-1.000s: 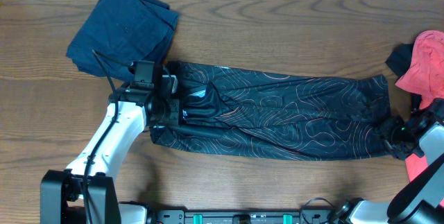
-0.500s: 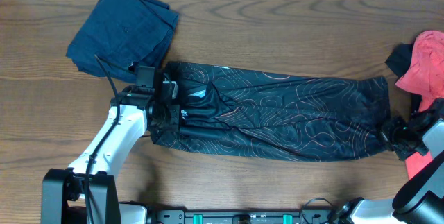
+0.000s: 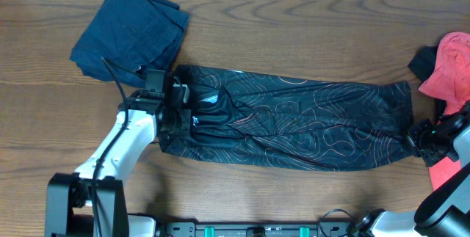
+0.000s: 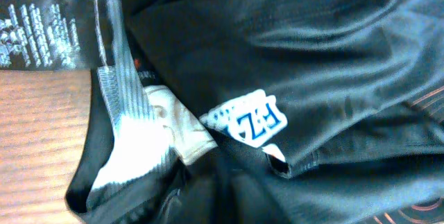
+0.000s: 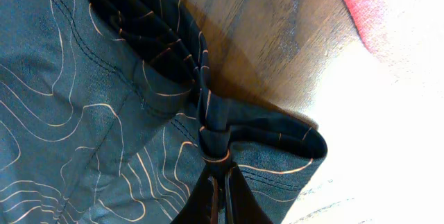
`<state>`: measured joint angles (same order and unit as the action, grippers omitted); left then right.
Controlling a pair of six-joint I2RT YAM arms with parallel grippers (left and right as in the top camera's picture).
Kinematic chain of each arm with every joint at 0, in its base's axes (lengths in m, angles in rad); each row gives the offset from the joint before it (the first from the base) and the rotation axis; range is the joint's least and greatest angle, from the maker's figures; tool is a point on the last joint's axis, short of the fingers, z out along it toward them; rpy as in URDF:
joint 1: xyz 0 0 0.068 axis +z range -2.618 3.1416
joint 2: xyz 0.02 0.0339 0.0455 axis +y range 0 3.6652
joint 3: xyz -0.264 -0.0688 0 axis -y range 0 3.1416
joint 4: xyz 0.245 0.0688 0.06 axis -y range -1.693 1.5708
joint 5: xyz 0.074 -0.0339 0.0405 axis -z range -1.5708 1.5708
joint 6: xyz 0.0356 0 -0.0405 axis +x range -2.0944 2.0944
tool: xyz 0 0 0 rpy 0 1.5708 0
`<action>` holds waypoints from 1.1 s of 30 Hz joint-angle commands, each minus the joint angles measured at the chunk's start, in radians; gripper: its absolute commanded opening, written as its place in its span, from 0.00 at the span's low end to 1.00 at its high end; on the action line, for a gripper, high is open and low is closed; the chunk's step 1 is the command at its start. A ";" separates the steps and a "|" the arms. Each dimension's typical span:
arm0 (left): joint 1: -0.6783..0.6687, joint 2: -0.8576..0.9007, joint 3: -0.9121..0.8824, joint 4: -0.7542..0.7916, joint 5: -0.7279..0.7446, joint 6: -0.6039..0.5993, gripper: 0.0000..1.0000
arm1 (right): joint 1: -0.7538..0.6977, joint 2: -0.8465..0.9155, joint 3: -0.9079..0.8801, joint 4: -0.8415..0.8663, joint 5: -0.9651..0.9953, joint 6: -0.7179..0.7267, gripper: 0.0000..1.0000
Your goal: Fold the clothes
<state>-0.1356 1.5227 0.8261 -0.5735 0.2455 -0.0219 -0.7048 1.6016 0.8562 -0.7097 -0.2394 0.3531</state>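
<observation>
Two grips hold the black, orange-contoured sports jersey (image 3: 308,123) spread lengthwise mid-scene, left gripper (image 3: 182,115) clamped on its left end, right gripper (image 3: 420,137) on its right; grasping stage, next likely letting go with the jersey still spread in place.

The jersey (image 4: 333,57) has a care label (image 4: 45,33) too blurred to read.

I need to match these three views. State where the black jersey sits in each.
Overhead: jersey lies stretched left to right, mid-frame.
Left wrist: jersey fills most of the frame, blue-white label at centre.
Right wrist: jersey fills the left and bottom, one corner bunched at bottom centre.
Shared landmark: the wooden table, bare at the left wrist's left edge and the right wrist's top.
</observation>
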 commanded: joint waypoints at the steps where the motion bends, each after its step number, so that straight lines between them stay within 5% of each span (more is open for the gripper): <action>1: -0.001 0.025 -0.015 0.015 0.009 0.010 0.06 | -0.010 -0.016 0.015 -0.002 -0.012 0.005 0.01; 33: 0.069 -0.008 0.121 0.158 0.009 -0.017 0.07 | -0.010 -0.016 0.015 -0.041 0.145 0.058 0.06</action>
<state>-0.0727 1.5280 0.9268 -0.4118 0.2565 -0.0269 -0.7048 1.6016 0.8562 -0.7486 -0.1337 0.3923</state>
